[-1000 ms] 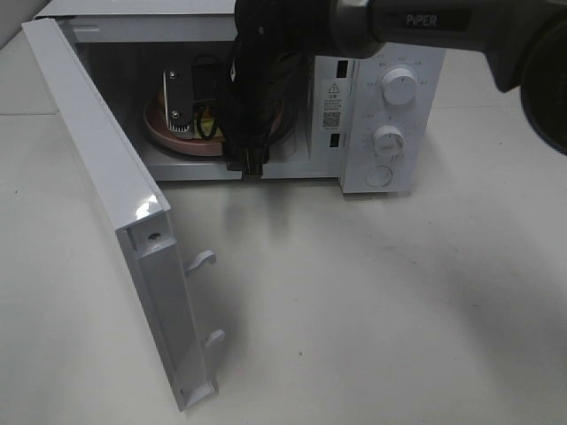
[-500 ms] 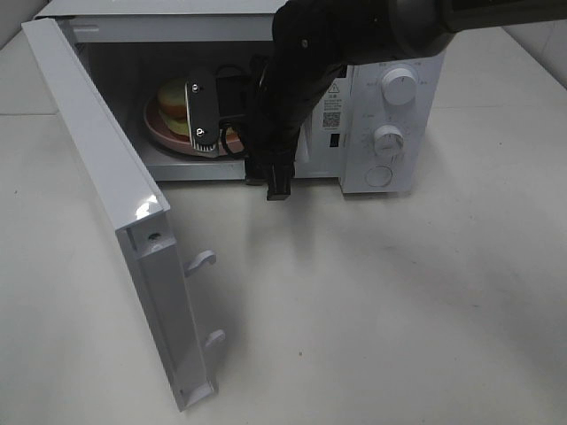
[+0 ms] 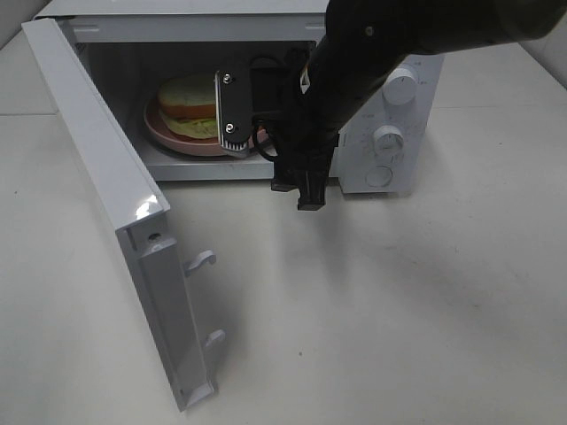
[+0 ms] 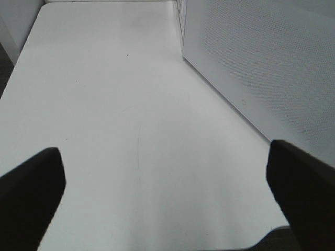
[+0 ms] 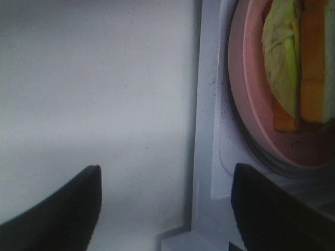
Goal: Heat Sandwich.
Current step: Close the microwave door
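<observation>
The sandwich [image 3: 188, 104], pale bread with green leaf filling, lies on a round pink plate [image 3: 173, 135] inside the open microwave [image 3: 390, 97]. My right gripper [image 3: 299, 193] hangs just outside the oven's front edge, to the right of the plate, open and empty. In the right wrist view the sandwich [image 5: 293, 57] and the plate [image 5: 246, 104] sit beyond the oven's sill, with my right gripper [image 5: 165, 209] over bare table. In the left wrist view my left gripper [image 4: 165, 193] is open above the table, holding nothing.
The microwave door [image 3: 106, 177] swings out wide to the left and front, its latch hooks [image 3: 202, 259] facing the table's middle. Two knobs [image 3: 399, 87] and a button are on the oven's right panel. A white perforated panel [image 4: 261, 63] stands beside the left gripper.
My right arm has drawn back out of the microwave, toward the front and right. The sandwich on its plate, hidden behind the arm before, now shows and stays inside.
</observation>
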